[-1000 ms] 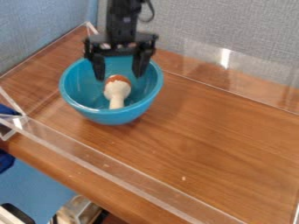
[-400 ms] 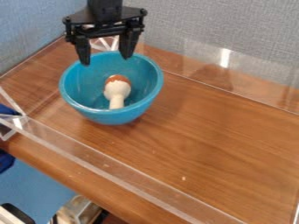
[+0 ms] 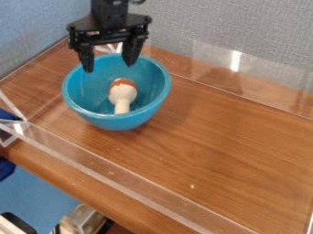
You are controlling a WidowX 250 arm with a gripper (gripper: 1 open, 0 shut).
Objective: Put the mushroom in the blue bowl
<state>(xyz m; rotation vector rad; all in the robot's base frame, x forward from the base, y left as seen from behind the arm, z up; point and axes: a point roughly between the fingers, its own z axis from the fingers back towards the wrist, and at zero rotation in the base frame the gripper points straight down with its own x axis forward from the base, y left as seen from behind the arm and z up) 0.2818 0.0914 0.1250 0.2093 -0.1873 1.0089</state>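
Observation:
The mushroom (image 3: 121,93) lies on its side inside the blue bowl (image 3: 88,98), its reddish-brown cap toward the back and its cream stem toward the front. The bowl stands at the left of the wooden table. My black gripper (image 3: 109,57) hangs above the bowl's back rim, open, pointing down. Nothing is between its fingers (image 3: 87,58), and it is apart from the mushroom.
A clear acrylic wall (image 3: 232,62) runs around the wooden table (image 3: 221,128), low along the front and back edges. A grey-blue wall stands behind. Some blue and white parts sit at the far left edge (image 3: 10,123).
The gripper has risen from down around the bowl's rim and drawn back toward the upper left, still open. The mushroom stays in the bowl.

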